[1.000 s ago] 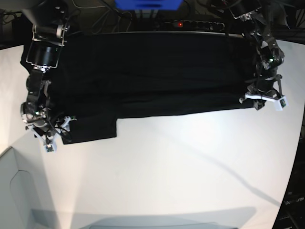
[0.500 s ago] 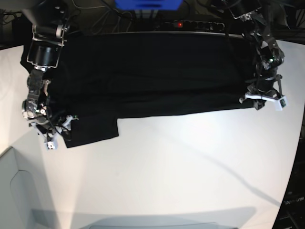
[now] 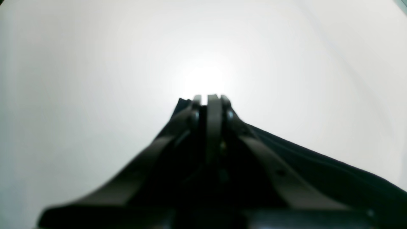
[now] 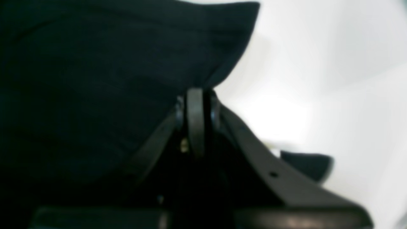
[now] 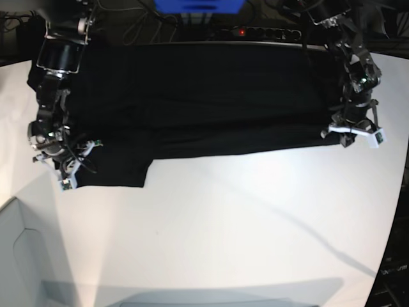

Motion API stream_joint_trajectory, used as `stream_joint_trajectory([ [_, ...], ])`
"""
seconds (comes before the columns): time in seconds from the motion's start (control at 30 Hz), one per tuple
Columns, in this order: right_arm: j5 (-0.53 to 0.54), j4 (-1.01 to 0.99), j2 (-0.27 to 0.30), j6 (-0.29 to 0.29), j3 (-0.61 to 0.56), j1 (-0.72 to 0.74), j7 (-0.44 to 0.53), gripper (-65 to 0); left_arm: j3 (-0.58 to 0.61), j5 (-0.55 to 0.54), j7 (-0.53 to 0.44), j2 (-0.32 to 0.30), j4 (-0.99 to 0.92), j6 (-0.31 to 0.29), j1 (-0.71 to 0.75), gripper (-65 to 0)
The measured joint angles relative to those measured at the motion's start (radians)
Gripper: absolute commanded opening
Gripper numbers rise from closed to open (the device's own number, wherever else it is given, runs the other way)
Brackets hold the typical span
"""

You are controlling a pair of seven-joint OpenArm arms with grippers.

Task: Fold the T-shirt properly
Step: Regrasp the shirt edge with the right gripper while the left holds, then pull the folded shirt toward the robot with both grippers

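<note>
1. Right, the T-shirt [image 5: 198, 96] lies spread wide across the far half of the white table [image 5: 243, 224], its long near edge running nearly straight from one arm to the other.
2. Over on the base view's left, the right gripper [image 5: 69, 171] sits at the shirt's near corner, where a sleeve-like flap hangs lower than the rest of the hem.
3. From the right wrist, that gripper [image 4: 195, 95] has its jaws pressed together, clenched on black cloth; the T-shirt [image 4: 95, 79] rises from the pinch and fills the upper left (blurry, but the pinch is plain).
4. A small dark bit of cloth also peeks out to the right of the finger there, against the bright table [image 4: 349, 95].
5. On the base view's right, the left gripper [image 5: 354, 133] is at the opposite near corner of the shirt.
6. Its wrist view shows the left gripper [image 3: 210, 100] squeezed closed, with the T-shirt [image 3: 318, 165] trailing away to the lower right from between the jaws, so it grasps the cloth's edge.
7. Beyond the left gripper's tips, only pale table [image 3: 95, 79].
</note>
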Motion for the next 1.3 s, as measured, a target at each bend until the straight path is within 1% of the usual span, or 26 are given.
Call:
stream_joint_trajectory([
  [0.13, 0.006, 0.287, -0.002, -0.002, -0.001, -0.086, 0.023, -65.0, -0.008, 0.000, 0.008, 0.002, 0.018, 0.000, 0.015, -65.0],
  [0.2, 0.010, 0.409, -0.002, -0.002, -0.001, -0.158, 0.028, -65.0, -0.029, -0.004, 0.000, 0.002, 0.047, -0.001, 0.019, -65.0],
  [0.3, 0.003, 0.521, -0.024, 0.000, 0.002, -0.264, 0.000, -65.0, -0.038, -0.004, -0.003, -0.001, 0.080, -0.002, 0.032, -65.0],
  [0.37, 0.013, 0.565, -0.039, 0.000, 0.003, -0.315, 0.014, -65.0, -0.037, -0.004, -0.001, 0.001, 0.093, -0.003, 0.049, -65.0],
  [0.43, 0.014, 0.575, -0.062, -0.002, 0.021, -0.353, 0.033, -65.0, -0.037, -0.004, 0.005, 0.002, 0.109, -0.004, 0.059, -65.0],
  [0.53, 0.008, 0.569, -0.088, 0.000, 0.058, -0.428, 0.019, -65.0, -0.037, -0.004, 0.003, -0.002, 0.128, -0.004, 0.068, -65.0],
  [0.57, 0.009, 0.568, -0.092, 0.003, 0.069, -0.453, 0.017, -65.0, -0.037, -0.005, -0.001, -0.001, 0.129, -0.004, 0.072, -65.0],
  [0.6, 0.008, 0.569, -0.093, 0.019, 0.079, -0.477, 0.020, -65.0, -0.037, -0.005, 0.000, 0.000, 0.131, -0.004, 0.078, -65.0],
  [0.67, 0.010, 0.569, -0.097, 0.109, 0.113, -0.509, 0.024, -65.0, -0.037, -0.005, 0.004, 0.000, 0.129, -0.004, 0.081, -65.0],
  [0.77, 0.006, 0.569, -0.098, 0.195, 0.151, -0.565, 0.027, -65.0, -0.037, -0.004, -0.003, 0.000, 0.127, -0.005, 0.097, -65.0],
  [0.8, 0.007, 0.569, -0.099, 0.212, 0.162, -0.584, 0.025, -65.0, -0.037, -0.004, -0.003, 0.000, 0.125, -0.004, 0.102, -65.0],
  [0.9, 0.012, 0.569, -0.099, 0.218, 0.205, -0.616, 0.028, -65.0, -0.037, -0.004, 0.001, -0.002, 0.123, -0.004, 0.109, -65.0],
  [1.17, 0.016, 0.570, -0.099, 0.218, 0.344, -0.632, 0.036, -65.0, -0.037, -0.008, 0.003, -0.009, 0.126, -0.005, 0.116, -65.0],
  [1.23, 0.016, 0.570, -0.099, 0.218, 0.360, -0.637, 0.036, -65.0, -0.037, -0.011, 0.004, -0.009, 0.127, -0.011, 0.133, -65.0],
  [1.3, 0.023, 0.572, -0.099, 0.219, 0.366, -0.662, 0.042, -65.0, -0.035, -0.015, 0.005, -0.027, 0.139, -0.012, 0.166, -65.0],
])
